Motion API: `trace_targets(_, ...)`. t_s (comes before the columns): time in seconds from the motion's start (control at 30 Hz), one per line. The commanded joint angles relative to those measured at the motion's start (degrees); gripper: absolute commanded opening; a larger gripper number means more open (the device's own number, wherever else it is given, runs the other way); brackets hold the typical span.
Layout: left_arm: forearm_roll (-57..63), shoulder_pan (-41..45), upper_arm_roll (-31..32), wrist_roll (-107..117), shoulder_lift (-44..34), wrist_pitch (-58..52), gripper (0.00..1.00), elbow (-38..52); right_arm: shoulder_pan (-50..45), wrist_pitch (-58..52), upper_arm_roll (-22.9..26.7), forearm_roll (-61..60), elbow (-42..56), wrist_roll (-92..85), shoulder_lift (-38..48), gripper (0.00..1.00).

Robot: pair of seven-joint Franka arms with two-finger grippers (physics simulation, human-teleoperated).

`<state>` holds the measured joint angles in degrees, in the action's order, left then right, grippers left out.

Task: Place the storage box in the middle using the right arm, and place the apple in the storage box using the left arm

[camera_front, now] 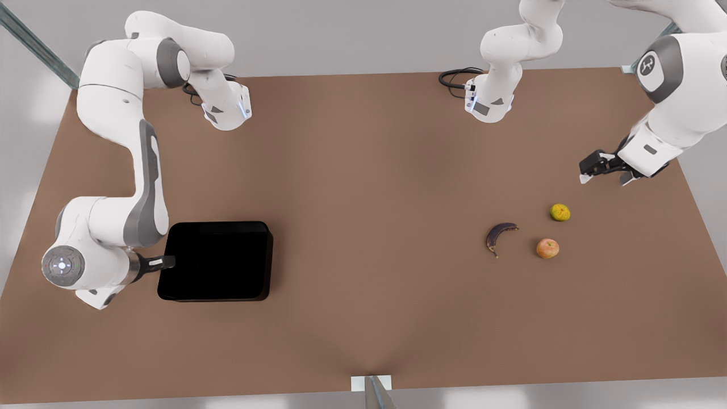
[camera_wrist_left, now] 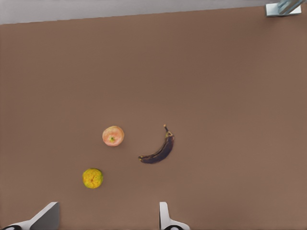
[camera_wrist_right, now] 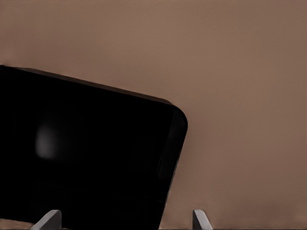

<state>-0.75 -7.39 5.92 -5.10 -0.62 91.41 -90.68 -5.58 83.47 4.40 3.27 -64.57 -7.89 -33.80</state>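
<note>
The box point(camera_front: 218, 261) lies far toward the front view's left, not yet in the middle. My right gripper point(camera_front: 164, 262) is at its edge with fingers point(camera_wrist_right: 199, 219) spread, one each side of the wall, I judge. I should close firmly on the rim, then drag slowly. My left gripper point(camera_front: 605, 170) waits spread, near the apple point(camera_front: 547, 248) but apart.

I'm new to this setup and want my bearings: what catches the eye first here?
The big black storage box on the brown table at the front view's left, with the right claw open at its edge. Across the table lie the apple, a dark banana and a yellow-green fruit, the open left claw hovering nearby.
</note>
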Motion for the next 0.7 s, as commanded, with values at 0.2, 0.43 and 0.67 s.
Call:
trace_targets(0.2,-15.06,4.05,-13.12,25.53,3.61,0.35,1.00,-6.25,0.57,-13.34,0.08,0.16,-0.54,4.02,10.34,1.00)
trace_targets(0.43,-57.17,4.32,-28.95,52.91,23.82,2.90,1.00,-8.20,2.68,15.75,0.08,-0.19,-33.07,15.71,14.55,1.00)
trace_targets(0.67,-73.43,1.50,-27.19,42.46,36.22,1.41,1.00,-10.14,4.44,32.37,2.72,-0.19,-44.33,15.18,12.62,1.00)
